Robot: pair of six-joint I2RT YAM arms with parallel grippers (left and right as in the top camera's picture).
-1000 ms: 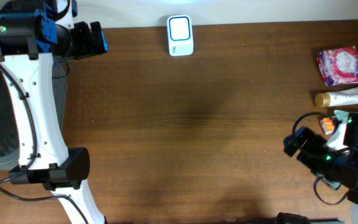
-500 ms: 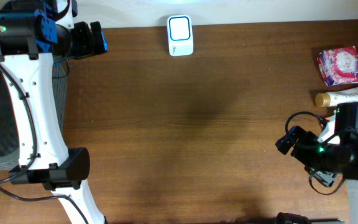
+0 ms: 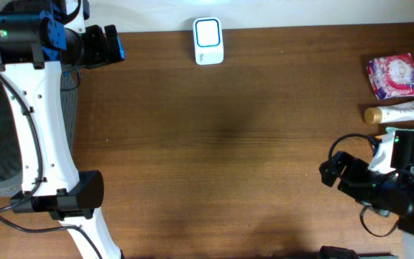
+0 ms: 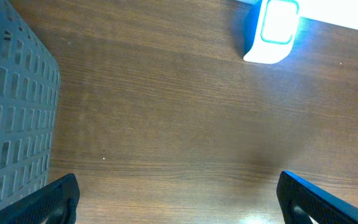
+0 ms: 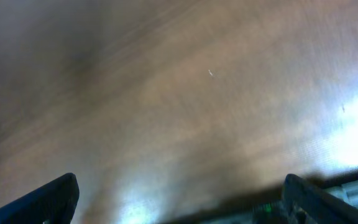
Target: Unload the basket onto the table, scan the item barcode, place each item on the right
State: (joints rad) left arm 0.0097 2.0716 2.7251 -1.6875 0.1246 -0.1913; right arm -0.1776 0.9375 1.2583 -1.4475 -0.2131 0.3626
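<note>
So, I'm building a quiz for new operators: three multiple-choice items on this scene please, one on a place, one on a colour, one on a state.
1. Where does the scanner stand on the table? A far edge, centre; B near left corner; C near right corner.
2. The packet is mostly: A green; B pink; C black.
3. The left gripper is: A open, empty; B shut, empty; C shut on the packet.

A: the overhead view shows it at the far edge. B: its wrapper is pink. A: the fingers stand wide apart with nothing between them.
</note>
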